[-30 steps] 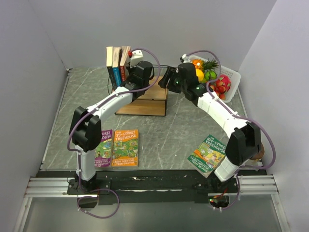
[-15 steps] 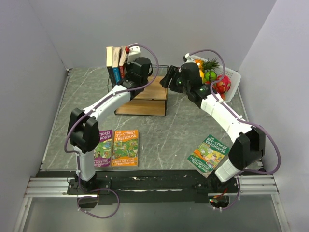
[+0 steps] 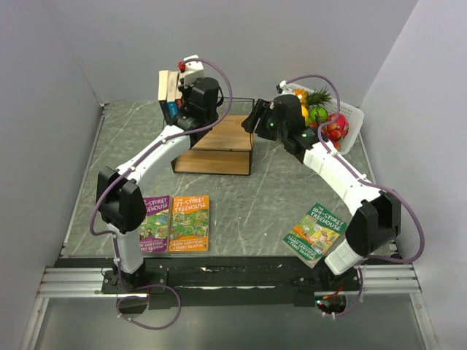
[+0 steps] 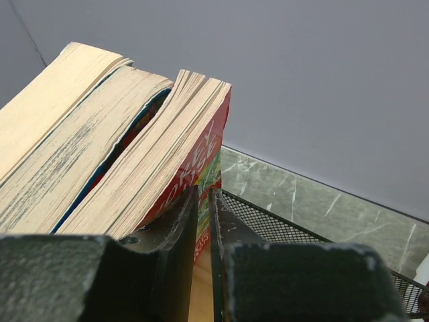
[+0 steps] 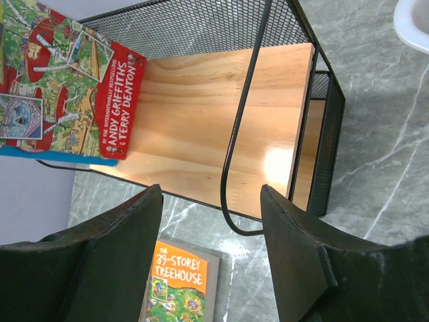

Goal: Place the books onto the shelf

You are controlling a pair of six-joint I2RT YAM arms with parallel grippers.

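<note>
Three books (image 3: 172, 91) stand upright at the left end of the shelf (image 3: 219, 146), a wooden rack in black wire. The rightmost is red (image 4: 194, 134) and leans on the others. My left gripper (image 3: 184, 98) hangs at their top edge. Its fingers (image 4: 203, 194) stand a narrow gap apart beside the red cover, with nothing between them. My right gripper (image 3: 255, 117) hovers open over the shelf's right end (image 5: 201, 114), and its fingers (image 5: 210, 191) are empty. On the table lie a purple book (image 3: 155, 222), an orange one (image 3: 190, 222) and a green one (image 3: 315, 232).
A white fruit basket (image 3: 354, 113) stands at the back right, behind the right arm. The shelf's wire handle (image 5: 231, 154) rises below the right gripper. Grey walls close in the table on three sides.
The left gripper has risen and drawn back to the top of the standing books, and its jaws have parted a little. The right gripper has shifted slightly.
</note>
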